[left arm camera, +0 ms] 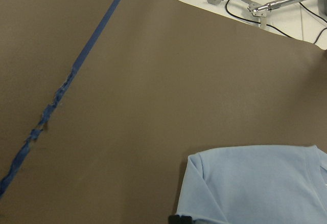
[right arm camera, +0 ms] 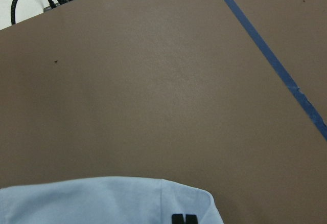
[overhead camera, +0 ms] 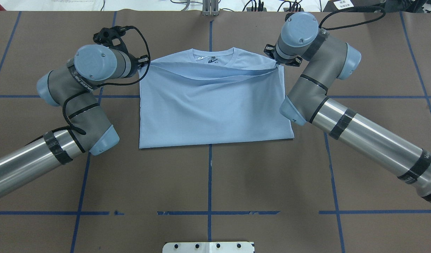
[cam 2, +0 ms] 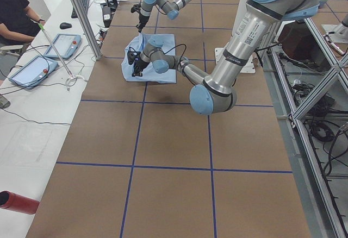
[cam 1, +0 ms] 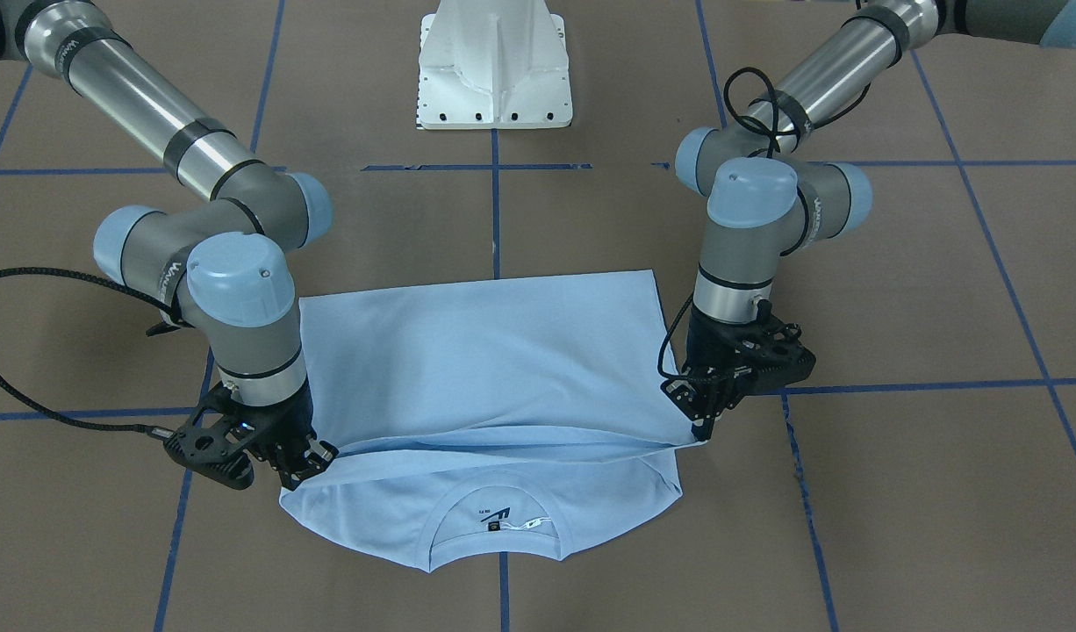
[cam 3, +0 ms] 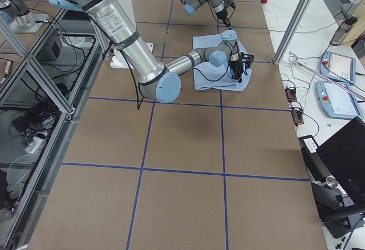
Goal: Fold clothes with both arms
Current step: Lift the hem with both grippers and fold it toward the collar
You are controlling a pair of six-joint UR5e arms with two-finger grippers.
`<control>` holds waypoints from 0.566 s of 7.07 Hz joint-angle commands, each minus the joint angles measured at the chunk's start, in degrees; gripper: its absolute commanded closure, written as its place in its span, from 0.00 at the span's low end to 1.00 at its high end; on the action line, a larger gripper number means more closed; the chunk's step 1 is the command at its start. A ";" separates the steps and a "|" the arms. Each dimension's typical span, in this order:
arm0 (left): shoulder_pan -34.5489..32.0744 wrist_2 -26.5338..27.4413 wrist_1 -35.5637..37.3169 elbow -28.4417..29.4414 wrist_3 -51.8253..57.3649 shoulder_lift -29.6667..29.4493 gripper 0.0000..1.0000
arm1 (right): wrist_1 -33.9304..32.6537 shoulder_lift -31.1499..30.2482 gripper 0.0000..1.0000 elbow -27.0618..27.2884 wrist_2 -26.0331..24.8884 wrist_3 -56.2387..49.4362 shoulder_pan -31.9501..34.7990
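- The light blue shirt (cam 1: 485, 360) lies in the middle of the brown tabletop (cam 1: 898, 290), doubled over on itself, with the fold line on the robot's side.
- The collar (cam 1: 494, 544) pokes out at the far end, with a dark label (cam 1: 496, 520) showing inside it.
- The left hand (cam 1: 703, 428) points down at one corner of the top layer, its fingers pressed together, pinching the shirt's edge.
- The right hand (cam 1: 314, 463) is at the opposite corner, fingers nipped on the cloth the same way.
- Between the two hands the top layer's edge runs taut, raised a little off the layer under it and dipping slightly in the middle.
- That edge sits just short of the collar, so a strip of the lower layer shows beyond it.
- Blue tape lines (cam 1: 495, 219) cross the tabletop, and one runs under the shirt's middle.
- The white base (cam 1: 494, 70) stands behind the shirt, well apart from it.
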 commanded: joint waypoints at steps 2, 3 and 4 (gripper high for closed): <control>-0.03 0.14 -3.09 5.01 -0.14 -2.52 1.00 | 1.92 1.49 1.00 -4.26 -0.34 -1.06 0.25; -0.03 0.14 -5.62 7.28 -0.23 -3.14 1.00 | 1.92 1.49 1.00 -4.26 -0.43 -2.02 0.33; -0.03 0.14 -5.82 7.48 -0.14 -3.06 1.00 | 1.92 1.58 1.00 -4.26 -0.43 -2.98 1.20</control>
